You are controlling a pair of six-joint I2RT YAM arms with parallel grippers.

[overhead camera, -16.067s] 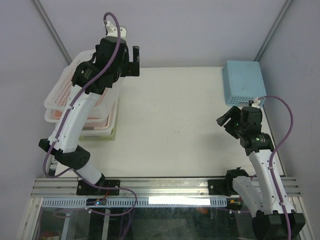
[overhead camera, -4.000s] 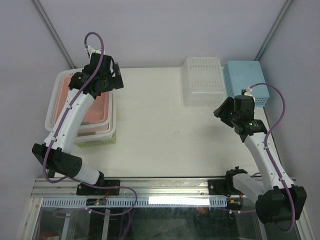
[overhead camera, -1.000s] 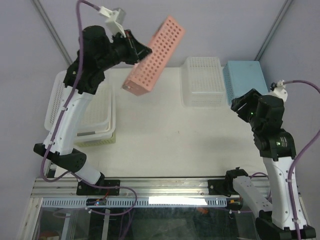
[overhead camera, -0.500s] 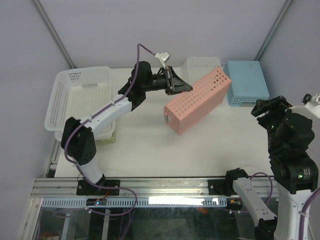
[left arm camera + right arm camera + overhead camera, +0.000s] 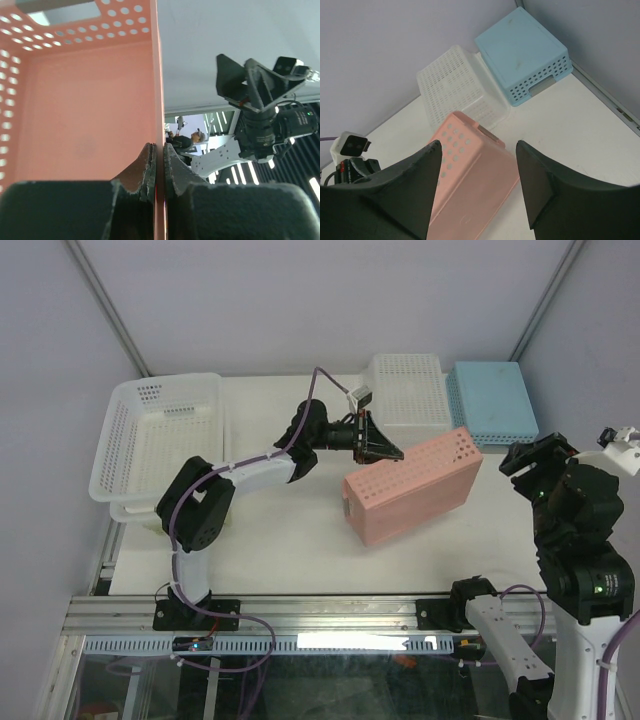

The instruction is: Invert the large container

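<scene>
The left claw (image 5: 159, 172) is clamped on the wall of the pink basket (image 5: 415, 495), which is mid-worktop (image 5: 290, 520), perhaps touching it. The right claw (image 5: 477, 147) stands apart, holding nothing. The large container (image 5: 112, 450) sits upright at far left.

Pink basket (image 5: 85, 125) wall between tool (image 5: 159, 161) jaws

Left arm (image 5: 250, 472) stretched rightward, left hand (image 5: 159, 167) pinched tight, right arm (image 5: 585, 540) upright, right hand (image 5: 477, 167) parted
</scene>
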